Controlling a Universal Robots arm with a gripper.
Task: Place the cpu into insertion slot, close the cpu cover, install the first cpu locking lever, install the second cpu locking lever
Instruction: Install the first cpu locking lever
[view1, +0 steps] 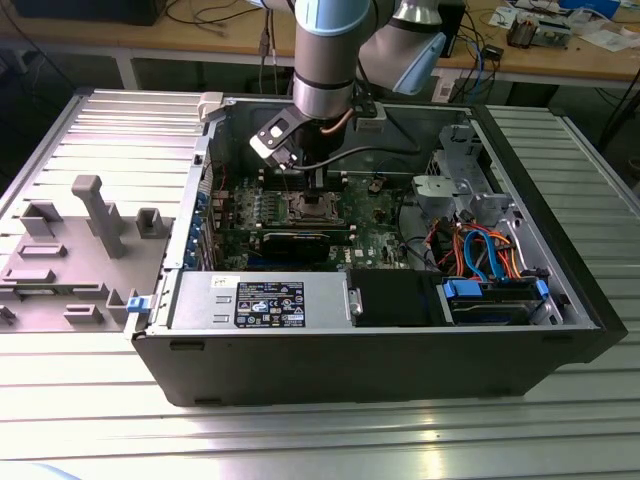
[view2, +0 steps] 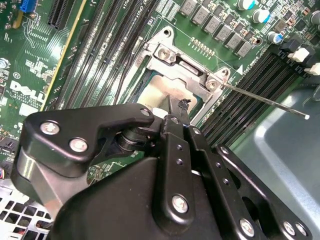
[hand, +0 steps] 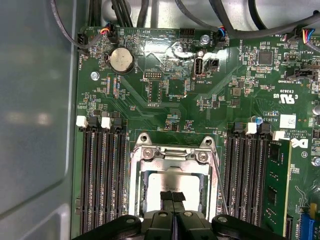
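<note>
The insertion slot (view1: 310, 207) sits mid-motherboard inside the open computer case. In both wrist views the cpu cover (hand: 172, 155) (view2: 185, 65) lies flat over the slot. The silver top of the cpu (hand: 150, 187) (view2: 152, 90) shows through the cover's window. My gripper (hand: 172, 197) (view2: 175, 112) (view1: 318, 185) hangs just over the cpu's middle, its black fingers pressed together with nothing between them. Whether they touch the chip I cannot tell. One thin wire locking lever (view2: 265, 100) (hand: 218, 185) stands raised, slanting away from the socket's corner.
Black memory slots (hand: 102, 175) flank the socket on both sides, with a green memory stick (hand: 277, 185) in one. The case's grey wall (hand: 35, 100) is close by. A power supply (view1: 260, 300) and a drive bay with orange and blue cables (view1: 480, 255) fill the case's front.
</note>
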